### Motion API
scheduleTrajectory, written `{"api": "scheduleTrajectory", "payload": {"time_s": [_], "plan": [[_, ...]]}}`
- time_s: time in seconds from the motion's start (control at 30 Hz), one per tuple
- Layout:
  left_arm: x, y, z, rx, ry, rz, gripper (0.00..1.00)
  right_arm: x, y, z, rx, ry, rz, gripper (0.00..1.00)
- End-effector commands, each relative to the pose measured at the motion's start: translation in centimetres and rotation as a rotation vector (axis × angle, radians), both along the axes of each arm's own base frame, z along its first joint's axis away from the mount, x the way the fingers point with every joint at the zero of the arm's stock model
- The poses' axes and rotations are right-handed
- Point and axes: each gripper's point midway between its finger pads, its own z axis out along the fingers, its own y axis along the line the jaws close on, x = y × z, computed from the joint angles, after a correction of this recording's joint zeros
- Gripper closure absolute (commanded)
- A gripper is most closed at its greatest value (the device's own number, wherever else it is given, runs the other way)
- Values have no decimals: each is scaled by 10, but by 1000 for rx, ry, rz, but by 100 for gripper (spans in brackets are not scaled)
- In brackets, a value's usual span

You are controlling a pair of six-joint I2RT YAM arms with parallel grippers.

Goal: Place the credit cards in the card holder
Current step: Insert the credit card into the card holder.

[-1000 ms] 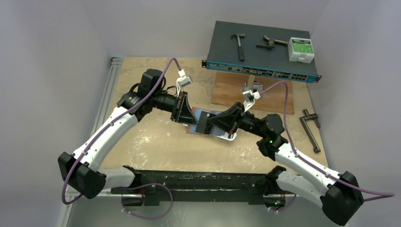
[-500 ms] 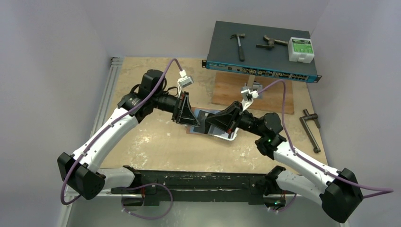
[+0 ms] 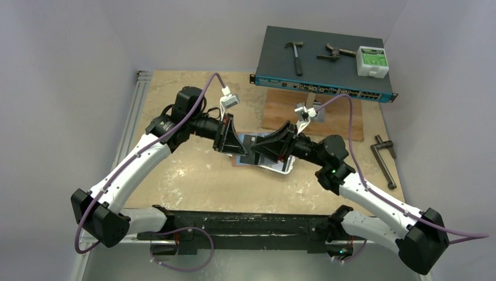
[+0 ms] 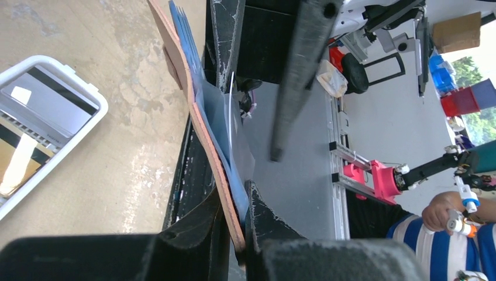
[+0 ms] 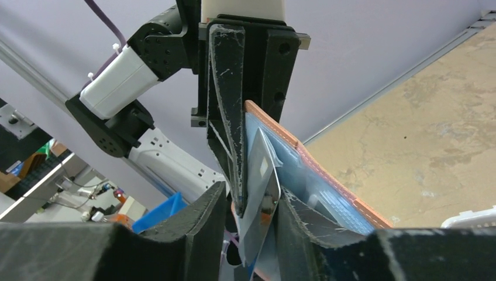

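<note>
The card holder (image 3: 236,159), reddish-brown leather with a blue lining, stands on edge above the table, and my left gripper (image 3: 234,143) is shut on its end. In the left wrist view the holder (image 4: 199,123) rises from between my left gripper's (image 4: 237,216) jaws. My right gripper (image 3: 261,151) is right against it. In the right wrist view a pale blue-grey credit card (image 5: 261,181) stands between my right gripper's (image 5: 252,196) parted jaws. Its top is at the holder's (image 5: 327,175) pocket and it leans on the right finger. More credit cards, pale grey (image 4: 50,105) and orange-yellow (image 4: 17,161), lie in the white tray (image 4: 88,96).
The white tray (image 3: 285,168) lies under my right gripper. A wooden board (image 3: 327,117) lies behind it. A dark network switch (image 3: 319,88) at the back holds a hammer (image 3: 297,55), another tool and a white box (image 3: 372,61). A metal tool (image 3: 384,161) lies at the right.
My right gripper has opened a little beside the holder held by my left gripper. The left arm has hardly moved.
</note>
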Motion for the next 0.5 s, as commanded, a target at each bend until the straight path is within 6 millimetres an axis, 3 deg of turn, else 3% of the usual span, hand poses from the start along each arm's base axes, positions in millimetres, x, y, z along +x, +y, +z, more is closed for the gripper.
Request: {"api": "scheduleTrajectory", "payload": {"time_s": [0.0,0.23,0.47], "plan": [[-23,3,19,-59,-28,-84,100,17,-11,3,-61,4,-145,61],[-20,6,22,-56,-33,-62,100,21,-38,-20,-215,64,-285,41],[-17,5,20,-49,-29,-52,100,20,-42,-15,-232,65,-296,43]]}}
